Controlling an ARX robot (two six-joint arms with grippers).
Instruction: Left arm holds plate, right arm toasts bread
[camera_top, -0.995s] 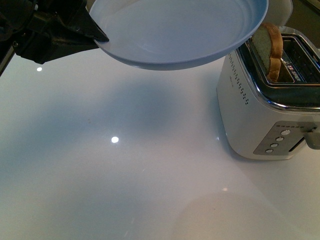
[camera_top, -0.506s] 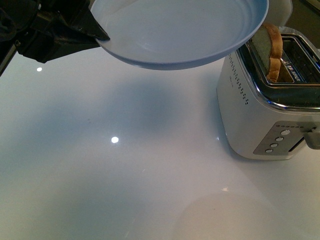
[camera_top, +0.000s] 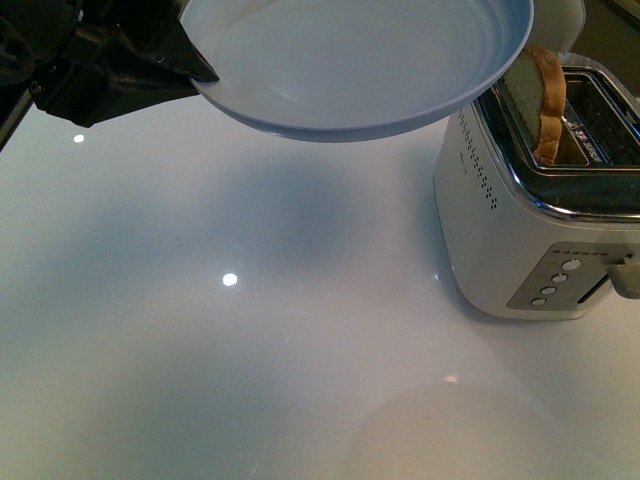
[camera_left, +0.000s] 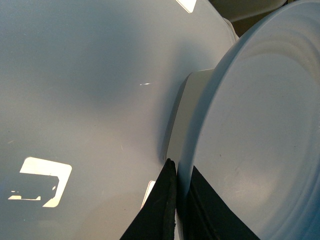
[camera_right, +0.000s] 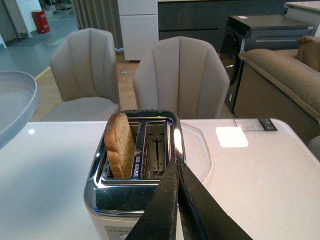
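Left hand (camera_top: 192, 68): one, pinching the plate's rim.
Plate (camera_top: 350, 70): one, hanging above the table (camera_top: 250, 350), covering the toaster's (camera_top: 500, 230) far left corner.
Bread (camera_top: 541, 100): one slice, standing in the slot nearer the plate.
Right hand (camera_right: 176, 172): one, fingers pressing together, gripping nothing, hovering at the toaster.
Chairs (camera_right: 85, 70): two, standing behind.

You've got the plate (camera_top: 360, 70), pale blue-grey, round w/ raised rim, gripped at its rim by the left pincer (camera_top: 200, 72), aloft over the worktop's (camera_top: 250, 350) far edge. Bread (camera_top: 540, 95), brown-crusted slice, stands upright in the toaster (camera_top: 520, 230) nr the right edge.
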